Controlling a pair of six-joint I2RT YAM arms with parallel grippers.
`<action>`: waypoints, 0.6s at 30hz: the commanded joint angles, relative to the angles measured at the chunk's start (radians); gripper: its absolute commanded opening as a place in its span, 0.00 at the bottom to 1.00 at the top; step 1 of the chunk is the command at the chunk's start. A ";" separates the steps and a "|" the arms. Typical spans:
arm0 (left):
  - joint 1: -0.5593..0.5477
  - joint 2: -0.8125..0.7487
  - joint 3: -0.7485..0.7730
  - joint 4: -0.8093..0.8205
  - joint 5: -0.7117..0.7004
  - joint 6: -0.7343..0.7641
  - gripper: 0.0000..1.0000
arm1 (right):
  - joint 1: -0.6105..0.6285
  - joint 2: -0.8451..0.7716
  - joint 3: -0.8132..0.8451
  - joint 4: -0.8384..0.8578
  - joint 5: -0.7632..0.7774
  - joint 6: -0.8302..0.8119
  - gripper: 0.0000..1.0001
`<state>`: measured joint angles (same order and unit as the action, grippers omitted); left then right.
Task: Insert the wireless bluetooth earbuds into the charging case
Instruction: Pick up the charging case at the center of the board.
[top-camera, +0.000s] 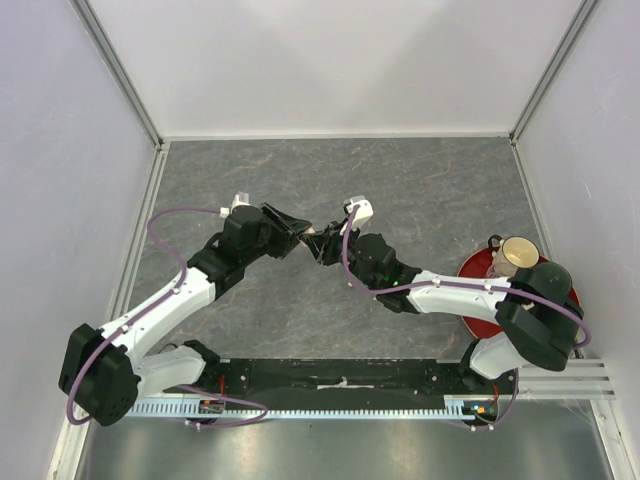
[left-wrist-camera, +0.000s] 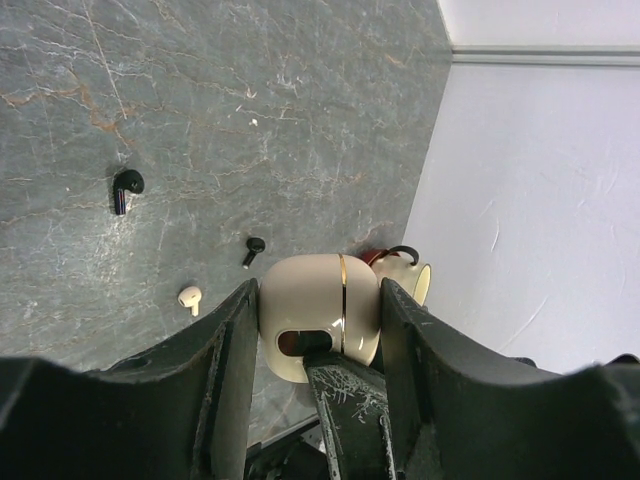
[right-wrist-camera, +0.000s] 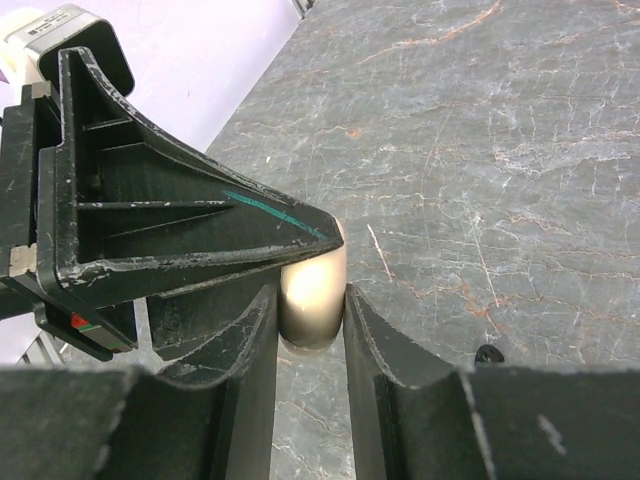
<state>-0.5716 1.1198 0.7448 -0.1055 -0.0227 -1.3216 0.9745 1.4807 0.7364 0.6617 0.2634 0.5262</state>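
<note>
The left jaws clamp the cream charging case (left-wrist-camera: 318, 315); the right jaws pinch the same case from the opposite side. A black earbud (left-wrist-camera: 126, 186), a second black earbud (left-wrist-camera: 253, 247) and a cream earbud (left-wrist-camera: 189, 297) lie loose on the desk (left-wrist-camera: 200, 90) nearby.

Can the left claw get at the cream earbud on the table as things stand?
Probably not yet: the left claw is shut on the charging case, which the right claw also grips. The cream earbud lies uncovered nearby; nothing else blocks it.
</note>
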 joint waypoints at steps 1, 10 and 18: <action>-0.008 -0.011 -0.010 0.101 0.055 0.031 0.53 | 0.006 -0.037 0.040 -0.022 -0.082 -0.022 0.05; 0.021 -0.118 -0.021 0.118 0.024 0.408 0.90 | -0.126 -0.177 0.057 -0.186 -0.332 -0.005 0.01; 0.173 -0.210 -0.044 0.200 0.320 0.826 0.91 | -0.431 -0.272 0.118 -0.410 -0.745 0.054 0.02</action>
<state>-0.4488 0.9497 0.7128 -0.0071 0.0937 -0.8043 0.6559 1.2385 0.7681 0.3687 -0.2039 0.5526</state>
